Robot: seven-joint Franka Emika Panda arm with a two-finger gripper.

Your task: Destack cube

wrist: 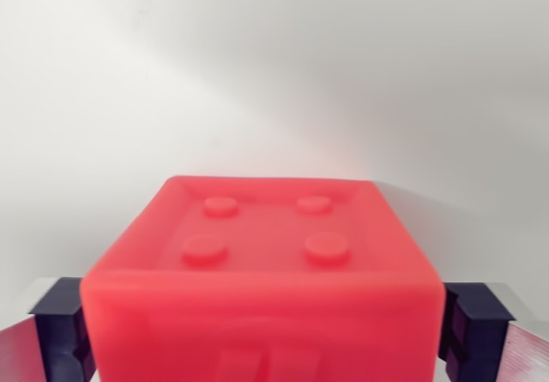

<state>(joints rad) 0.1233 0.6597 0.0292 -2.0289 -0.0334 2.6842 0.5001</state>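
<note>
Red plastic cube, one item, glossy and slightly translucent, fills the lower centre of the wrist view and sits directly between the two gripper fingers. Its upward face carries a shallow square recess with a raised rim, and inside that recess are four low round studs set two by two. Its near face, blurred by closeness, shows a raised relief shape at the bottom edge of the frame; the form cannot be made out. Dark navy finger pads, two items, one at each side: the pad at the wrist view's left meets the cube's left side, the pad at the wrist view's right meets its right side. Gripper: closed on the cube, jaws pressed against opposite walls. Plain white surface, one item, fills everything beyond and above the cube; a faint red tint falls on it just past the cube's far edge.
</note>
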